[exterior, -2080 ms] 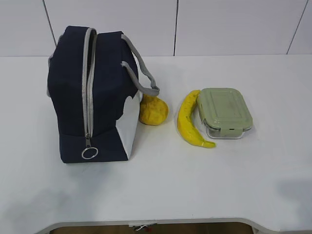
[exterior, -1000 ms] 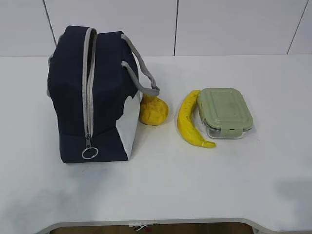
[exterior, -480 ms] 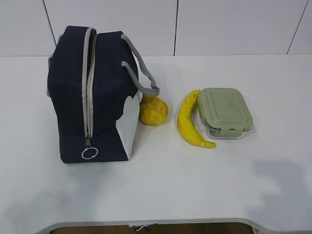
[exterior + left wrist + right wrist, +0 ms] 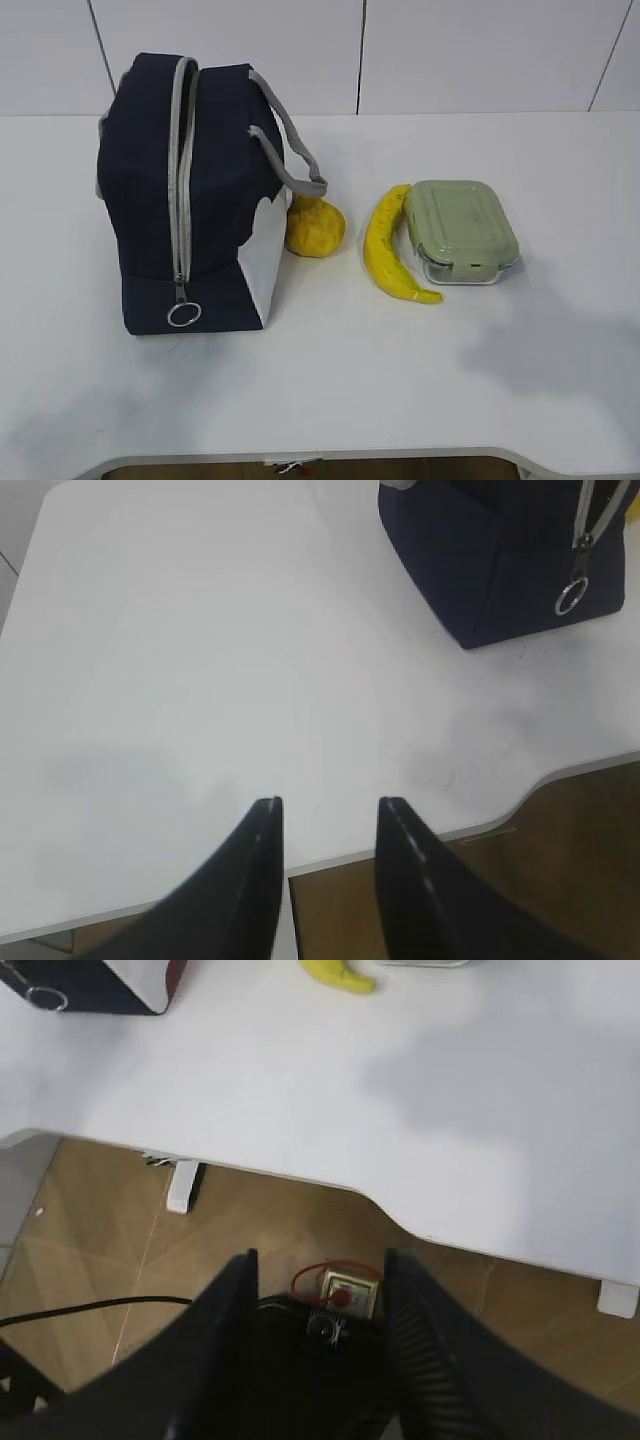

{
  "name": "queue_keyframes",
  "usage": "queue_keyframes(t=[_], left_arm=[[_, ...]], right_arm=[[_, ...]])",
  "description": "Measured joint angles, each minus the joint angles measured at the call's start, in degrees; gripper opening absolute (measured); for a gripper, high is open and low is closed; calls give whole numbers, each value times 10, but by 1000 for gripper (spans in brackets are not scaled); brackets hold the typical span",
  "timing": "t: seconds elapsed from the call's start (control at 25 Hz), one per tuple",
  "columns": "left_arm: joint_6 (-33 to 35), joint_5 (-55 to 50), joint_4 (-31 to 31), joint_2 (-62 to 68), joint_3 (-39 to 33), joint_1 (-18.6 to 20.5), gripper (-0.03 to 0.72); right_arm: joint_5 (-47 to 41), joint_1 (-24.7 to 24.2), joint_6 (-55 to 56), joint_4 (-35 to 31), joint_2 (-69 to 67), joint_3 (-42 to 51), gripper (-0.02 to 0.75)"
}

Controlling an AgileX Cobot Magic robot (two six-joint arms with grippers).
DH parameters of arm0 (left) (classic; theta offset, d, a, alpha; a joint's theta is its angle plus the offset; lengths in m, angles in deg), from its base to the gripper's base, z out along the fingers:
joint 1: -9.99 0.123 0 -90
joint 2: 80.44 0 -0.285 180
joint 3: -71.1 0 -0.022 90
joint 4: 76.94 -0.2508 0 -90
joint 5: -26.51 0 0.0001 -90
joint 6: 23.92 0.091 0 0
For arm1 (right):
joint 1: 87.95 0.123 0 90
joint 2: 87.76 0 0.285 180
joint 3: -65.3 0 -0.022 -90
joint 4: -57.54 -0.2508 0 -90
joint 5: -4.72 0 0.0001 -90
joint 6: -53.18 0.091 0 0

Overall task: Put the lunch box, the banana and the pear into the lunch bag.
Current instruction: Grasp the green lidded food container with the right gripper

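The navy lunch bag (image 4: 185, 200) stands at the left of the white table, its grey zipper open with the ring pull (image 4: 183, 314) low on the front. The lumpy yellow pear (image 4: 315, 228) leans against its right side. Further right lies the banana (image 4: 388, 254), touching the lunch box (image 4: 461, 228) with its sage-green lid. Neither gripper shows in the exterior view. My left gripper (image 4: 328, 804) is open and empty over the table's near edge, with the bag's corner (image 4: 500, 560) up to the right. My right gripper (image 4: 320, 1256) is open and empty below the near edge; the banana's tip (image 4: 338, 974) shows at the top.
The table's front edge (image 4: 400, 455) has a curved cut-out. Brown floor, a black cable (image 4: 70, 1310) and a table foot (image 4: 184, 1186) show in the right wrist view. A white panelled wall (image 4: 400, 50) stands behind the table.
A shadow has spread in from the right across the table in front of the lunch box. The bag, fruit and box have not moved.
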Motion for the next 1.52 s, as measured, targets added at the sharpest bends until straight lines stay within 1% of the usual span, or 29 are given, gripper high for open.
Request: queue_keyframes(t=[0.2,0.32,0.64,0.76,0.88,1.0,1.12,1.24,1.52], left_arm=[[0,0,0,0,0,0,243],[0,0,0,0,0,0,243],[0,0,0,0,0,0,243],[0,0,0,0,0,0,243],[0,0,0,0,0,0,243],[0,0,0,0,0,0,243],[0,0,0,0,0,0,243],[0,0,0,0,0,0,243],[0,0,0,0,0,0,243]], right_arm=[[2,0,-83,-74,-114,-43,342],[1,0,-127,-106,-181,-78,342],[-13,0,-203,-162,-309,-163,342],[-17,-5,-231,-195,-344,-186,342],[-19,-27,-262,-240,-383,-208,342],[-19,-64,-297,-290,-421,-229,342],[-17,-92,-314,-322,-454,-239,342],[-17,-101,-326,-338,-487,-240,342],[-15,-109,-331,-338,-561,-240,342]])
